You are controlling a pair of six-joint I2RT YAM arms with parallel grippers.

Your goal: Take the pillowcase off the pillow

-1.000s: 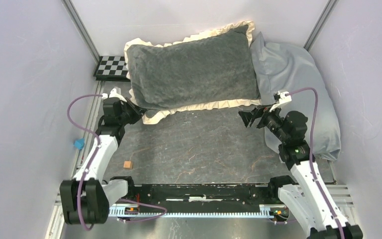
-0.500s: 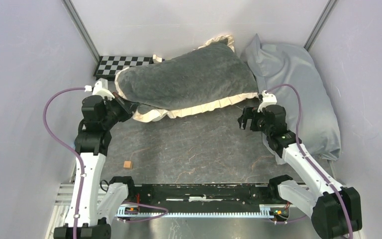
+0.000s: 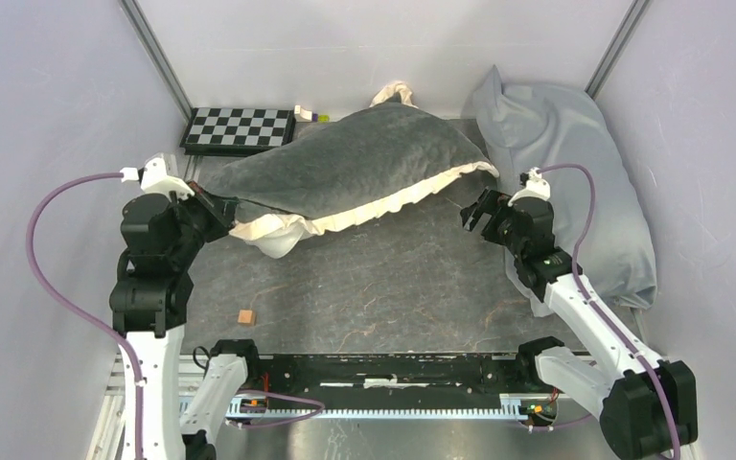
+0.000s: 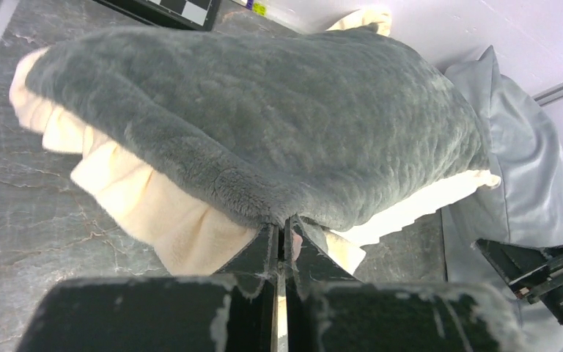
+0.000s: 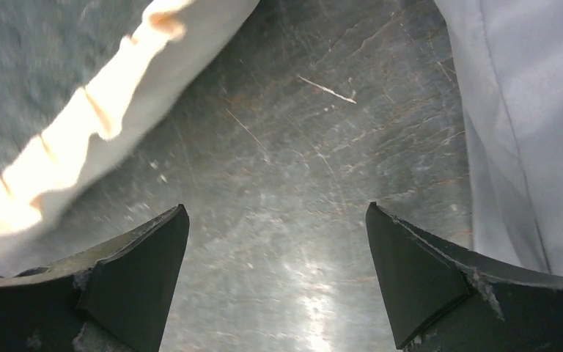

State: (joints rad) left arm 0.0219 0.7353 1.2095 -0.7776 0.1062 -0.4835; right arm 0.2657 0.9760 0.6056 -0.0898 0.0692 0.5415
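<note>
The pillowcase (image 3: 364, 163) lies at the back of the table, dark grey plush face up, cream frill along its near edge. My left gripper (image 3: 232, 206) is shut on its near left edge and holds that end raised; in the left wrist view (image 4: 284, 224) the jaws pinch grey plush (image 4: 264, 125) and cream frill. A pale bulge (image 3: 273, 235) hangs under the left end; I cannot tell whether it is the pillow or the cover. My right gripper (image 3: 474, 213) is open and empty over bare table (image 5: 277, 220), just near the frill's right end (image 5: 29, 66).
A pale blue-grey pillow (image 3: 575, 163) fills the right side, next to my right gripper (image 5: 528, 110). A checkerboard (image 3: 240, 127) lies at the back left. A small orange block (image 3: 245, 316) sits on the dark table near the left arm. Walls close in on three sides.
My left gripper has risen and pulled left, lifting the pillowcase's left end; the cover now slants and has shifted left. My right gripper moved down, staying open.
</note>
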